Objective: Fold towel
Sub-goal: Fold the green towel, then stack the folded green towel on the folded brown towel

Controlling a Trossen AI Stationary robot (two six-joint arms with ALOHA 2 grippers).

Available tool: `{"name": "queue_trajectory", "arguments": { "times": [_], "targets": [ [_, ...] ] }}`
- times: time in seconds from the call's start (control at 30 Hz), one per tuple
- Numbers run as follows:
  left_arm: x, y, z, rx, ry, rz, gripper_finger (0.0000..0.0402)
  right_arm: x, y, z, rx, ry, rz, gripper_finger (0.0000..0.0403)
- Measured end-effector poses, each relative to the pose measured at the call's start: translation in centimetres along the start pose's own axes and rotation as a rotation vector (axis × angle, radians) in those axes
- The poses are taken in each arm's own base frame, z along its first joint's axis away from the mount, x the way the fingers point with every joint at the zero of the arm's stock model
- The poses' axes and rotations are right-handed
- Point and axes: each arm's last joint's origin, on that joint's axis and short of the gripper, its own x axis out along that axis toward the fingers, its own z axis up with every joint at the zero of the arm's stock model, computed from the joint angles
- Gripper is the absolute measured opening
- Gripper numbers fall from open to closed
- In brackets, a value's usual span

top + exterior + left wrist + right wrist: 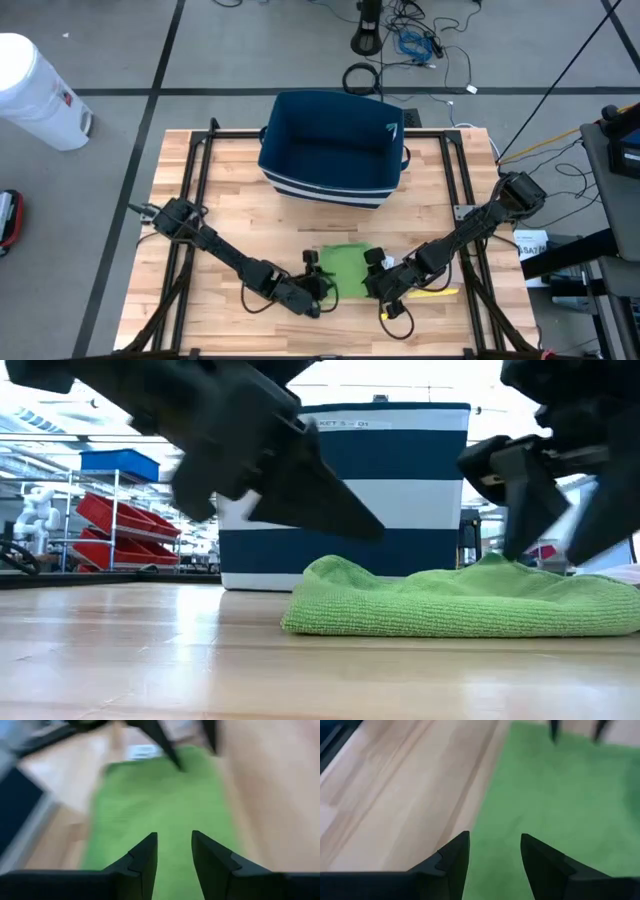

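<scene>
My left gripper (174, 857) hangs low over the towel's (345, 266) left edge, fingers spread with nothing between them; my right gripper (494, 860) hangs at the right edge, fingers likewise apart and empty, the green cloth running ahead of them beside bare table (230, 210); the towel lies flat near the front of the table, between my two grippers, each about equally near; from the high view its longer run seems to go front to back, though I cannot be sure; so I judge each side edge is mine to pinch; beyond it stands the basket (333, 148), well apart.
</scene>
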Motion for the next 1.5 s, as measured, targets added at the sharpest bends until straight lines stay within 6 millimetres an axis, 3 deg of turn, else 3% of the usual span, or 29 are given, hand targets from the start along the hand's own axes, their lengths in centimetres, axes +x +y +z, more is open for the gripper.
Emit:
{"name": "queue_trajectory", "arguments": {
  "times": [0.13,0.43,0.77,0.9,1.3,1.5],
  "targets": [
    [-0.1,-0.6,-0.1,-0.010,0.012,-0.147,0.0127,0.0,0.4,-0.6,0.000,0.051,0.023,0.0164],
    [-0.2,-0.8,-0.2,-0.021,0.028,-0.240,0.0131,0.1,0.6,-1.1,0.003,0.098,0.019,0.0164],
    [-0.6,-1.4,-0.7,-0.011,0.065,-0.251,0.0217,1.7,0.9,-2.1,-0.010,0.159,0.002,0.0164],
    [-0.4,-1.1,-1.0,-0.023,0.103,-0.240,0.0233,1.9,0.9,-2.2,-0.011,0.158,-0.016,0.0164],
    [1.8,-1.7,-3.2,-0.074,0.166,-0.264,0.0230,2.0,0.8,-2.2,-0.008,0.156,-0.030,0.0110],
    [1.9,-1.6,-3.3,-0.068,0.170,-0.264,0.0152,2.0,0.5,-2.2,-0.034,0.158,-0.039,0.0025]
  ]
}}
